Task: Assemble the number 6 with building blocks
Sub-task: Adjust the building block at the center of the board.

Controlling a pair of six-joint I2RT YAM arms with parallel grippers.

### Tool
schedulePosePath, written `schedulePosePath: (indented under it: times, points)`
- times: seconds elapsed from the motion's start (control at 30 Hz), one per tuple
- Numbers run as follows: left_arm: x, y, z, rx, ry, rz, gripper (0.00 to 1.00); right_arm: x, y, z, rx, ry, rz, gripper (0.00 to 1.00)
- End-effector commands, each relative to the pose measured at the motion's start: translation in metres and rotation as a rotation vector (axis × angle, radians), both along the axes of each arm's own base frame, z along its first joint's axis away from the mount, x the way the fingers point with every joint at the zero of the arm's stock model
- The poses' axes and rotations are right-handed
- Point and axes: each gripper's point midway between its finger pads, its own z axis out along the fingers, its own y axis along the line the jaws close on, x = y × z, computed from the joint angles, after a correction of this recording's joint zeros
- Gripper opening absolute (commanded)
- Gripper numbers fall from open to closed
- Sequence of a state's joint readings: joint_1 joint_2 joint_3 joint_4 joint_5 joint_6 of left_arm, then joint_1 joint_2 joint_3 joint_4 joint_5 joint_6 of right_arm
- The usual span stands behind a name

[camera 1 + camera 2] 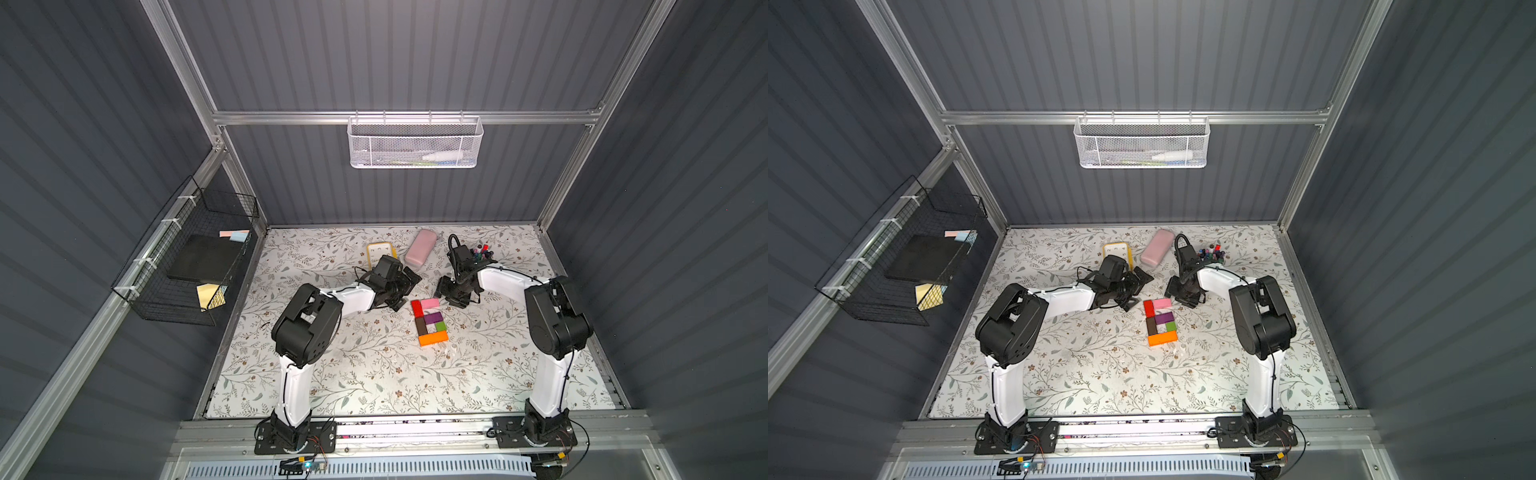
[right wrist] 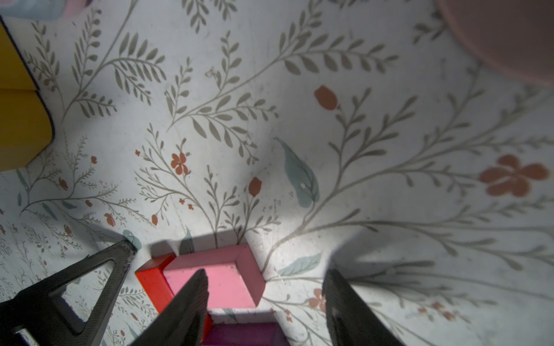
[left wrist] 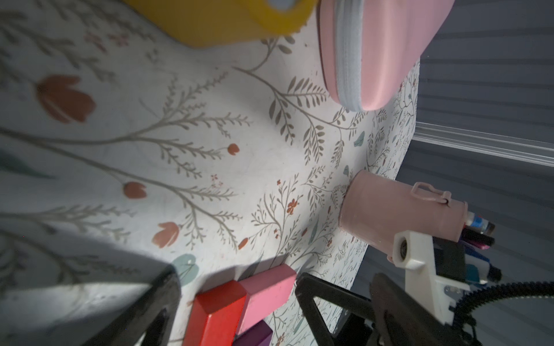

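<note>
A: How do the fingers stand?

B: In both top views the left gripper (image 1: 404, 291) (image 1: 1137, 291) is spread wide and empty, just beside the red block (image 1: 417, 308). The right gripper (image 1: 452, 296) is about half open, empty too, near the pink block (image 1: 431, 303).

A: And the number 6 (image 1: 430, 320)?

B: It lies on the table (image 1: 374, 365), just in front of both grippers. The pink block is on top, with the red block and brown block (image 1: 420, 326) down its left side. The purple block (image 1: 434, 318) crosses the middle, the green cube (image 1: 441, 326) is on the right, and the orange block (image 1: 433, 338) is the base. Each touches its neighbours.

A: The left wrist view?

B: One of that gripper's fingers (image 3: 162, 299) sits near the red block's (image 3: 215, 314) end, and red and pink (image 3: 266, 290) lie flush. A cup of pens (image 3: 398, 209) stands well behind.

A: The right wrist view?

B: One finger (image 2: 186, 302) crosses the pink block (image 2: 227, 278). Its partner is over bare table, well apart from the block. Nothing is pinched, but whether the finger touches the block I cannot tell.

A: Which step, then?

B: I judge the digit built and the last block lying free, so only the retreat is left. The next move calls for lifting straight up before swinging away, since a sideways sweep could knock the pink or red block askew.
</note>
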State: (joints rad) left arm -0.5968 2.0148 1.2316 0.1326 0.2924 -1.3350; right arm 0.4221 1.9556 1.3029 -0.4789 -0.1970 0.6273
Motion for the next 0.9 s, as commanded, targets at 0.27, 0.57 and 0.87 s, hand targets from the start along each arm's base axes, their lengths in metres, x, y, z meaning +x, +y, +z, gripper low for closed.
schedulePosePath:
  times: [0.27, 0.57, 0.87]
  points:
    - [-0.011, -0.007, -0.018, 0.022, 0.05, -0.024, 0.99, 0.005, 0.0, -0.003, 0.009, -0.002, -0.006, 0.63]
    - [-0.009, -0.009, -0.019, 0.025, 0.043, -0.023, 0.99, 0.005, 0.003, -0.007, 0.028, -0.002, -0.004, 0.63]
    - [-0.008, -0.01, -0.017, 0.026, 0.037, -0.024, 0.99, 0.003, 0.007, -0.01, 0.051, 0.008, 0.007, 0.63]
